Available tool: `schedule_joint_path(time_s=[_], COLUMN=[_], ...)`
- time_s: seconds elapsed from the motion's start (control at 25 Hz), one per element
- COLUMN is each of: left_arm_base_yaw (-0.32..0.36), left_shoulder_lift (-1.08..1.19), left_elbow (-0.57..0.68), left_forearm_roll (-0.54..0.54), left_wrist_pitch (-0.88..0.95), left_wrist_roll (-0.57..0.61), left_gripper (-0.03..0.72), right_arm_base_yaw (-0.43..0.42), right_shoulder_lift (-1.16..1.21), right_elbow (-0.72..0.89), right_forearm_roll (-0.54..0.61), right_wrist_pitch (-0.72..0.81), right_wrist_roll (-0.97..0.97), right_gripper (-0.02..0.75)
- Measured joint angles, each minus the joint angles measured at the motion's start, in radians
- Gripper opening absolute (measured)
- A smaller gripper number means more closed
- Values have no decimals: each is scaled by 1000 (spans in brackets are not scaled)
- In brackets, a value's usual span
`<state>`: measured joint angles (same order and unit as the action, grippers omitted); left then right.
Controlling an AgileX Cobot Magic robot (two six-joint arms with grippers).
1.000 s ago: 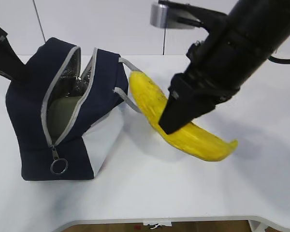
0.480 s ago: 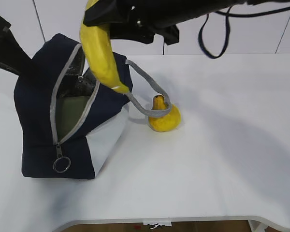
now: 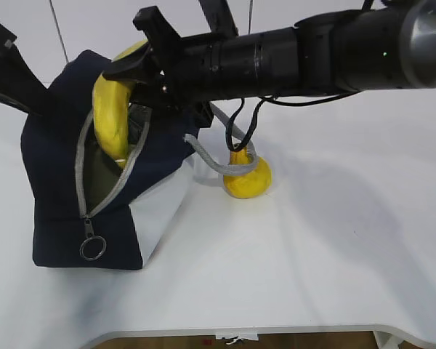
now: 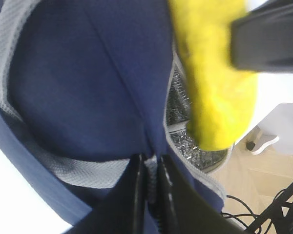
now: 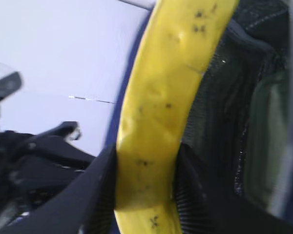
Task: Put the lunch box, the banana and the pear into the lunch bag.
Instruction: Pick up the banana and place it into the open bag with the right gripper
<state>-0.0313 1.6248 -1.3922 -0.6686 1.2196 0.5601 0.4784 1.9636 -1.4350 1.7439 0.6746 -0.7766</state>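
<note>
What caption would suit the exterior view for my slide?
Right gripper lowers the banana into the open lunch bag; the pear waits on the table.

Matt navy cloth lunch bag (image 3: 58, 182), crinkled silver foil lining (image 4: 178, 100), metal ring pull (image 3: 89, 249).

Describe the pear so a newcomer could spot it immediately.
Start at the big navy lunch bag on the left of the white table. Just right of it, under the bag's grey handle loop, sits the pear: squat, yellow-orange, free-standing, unlike the long banana gripped above the bag's opening.
</note>
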Motion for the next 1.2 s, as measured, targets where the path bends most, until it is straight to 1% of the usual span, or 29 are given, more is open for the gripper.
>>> schedule_joint_path(time_s=[0.28, 0.52, 0.68, 0.8, 0.92, 1.0, 1.12, 1.2], left_arm_base_yaw=[0, 0, 0, 0, 0, 0, 0, 0], left_shoulder_lift=[0, 0, 0, 0, 0, 0, 0, 0], left_elbow=[0, 0, 0, 0, 0, 0, 0, 0], left_forearm_roll=[0, -1, -3, -3, -3, -3, -1, 3], left_wrist_pitch=[0, 0, 0, 0, 0, 0, 0, 0], left_wrist_roll=[0, 0, 0, 0, 0, 0, 0, 0], left_gripper=[15, 15, 15, 15, 15, 15, 15, 15], right_arm_base_yaw=[0, 0, 0, 0, 0, 0, -6, -19], right_shoulder_lift=[55, 60, 60, 60, 60, 60, 60, 58], right_elbow=[-2, -4, -6, -6, -6, -15, -43, -67], right_forearm_roll=[8, -68, -116, -128, -133, -139, -168, -207], right_wrist_pitch=[37, 49, 55, 56, 67, 94, 139, 167], right_wrist_roll=[-48, -69, -69, -69, -69, -69, -76, -78], right_gripper=[272, 274, 290, 344, 447, 486, 506, 509])
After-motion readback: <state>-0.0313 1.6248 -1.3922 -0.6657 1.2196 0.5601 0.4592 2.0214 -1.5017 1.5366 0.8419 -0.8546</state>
